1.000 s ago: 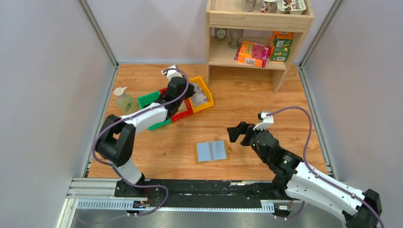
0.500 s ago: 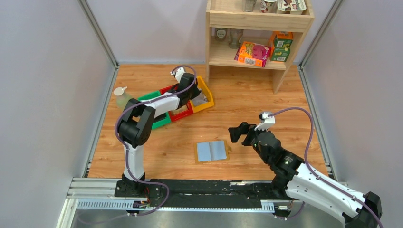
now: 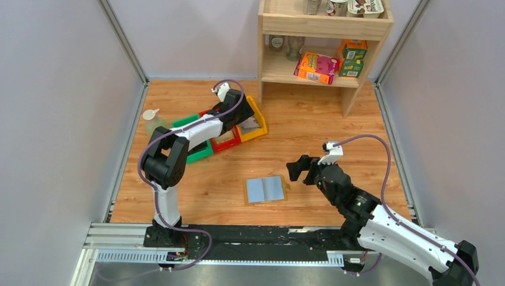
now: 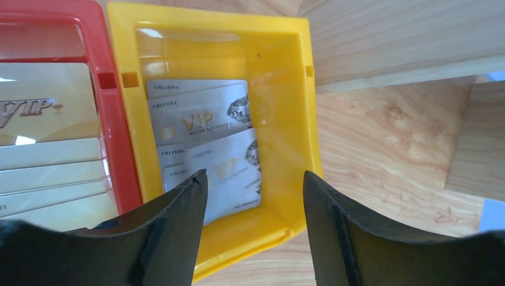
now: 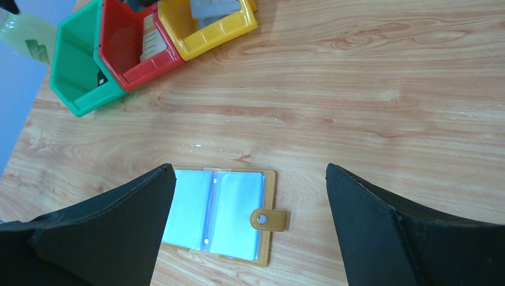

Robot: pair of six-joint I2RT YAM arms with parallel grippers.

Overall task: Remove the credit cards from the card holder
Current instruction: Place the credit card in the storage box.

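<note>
The card holder [image 3: 265, 190] lies open on the wooden floor, mustard-yellow with pale blue clear pockets [image 5: 214, 211] and a snap tab to its right. My right gripper [image 3: 302, 171] hovers open just right of it; in the right wrist view its fingers [image 5: 250, 173] straddle the holder from above. Several silver credit cards [image 4: 205, 149] lie stacked in the yellow bin [image 4: 280, 149]. Pale gold cards [image 4: 47, 149] sit in the red bin [image 4: 122, 155]. My left gripper [image 4: 256, 179] hangs open over the yellow bin [image 3: 255, 122] with nothing between its fingers.
A green bin [image 3: 186, 125] and the red bin [image 3: 226, 142] adjoin the yellow one. A soap bottle [image 3: 153, 121] stands left of them. A wooden shelf unit [image 3: 324, 42] with boxes and jars fills the back right. Grey walls close in both sides.
My left arm folded its elbow inward and its gripper went from shut to open over the yellow bin. The right arm and the card holder stayed almost still.
</note>
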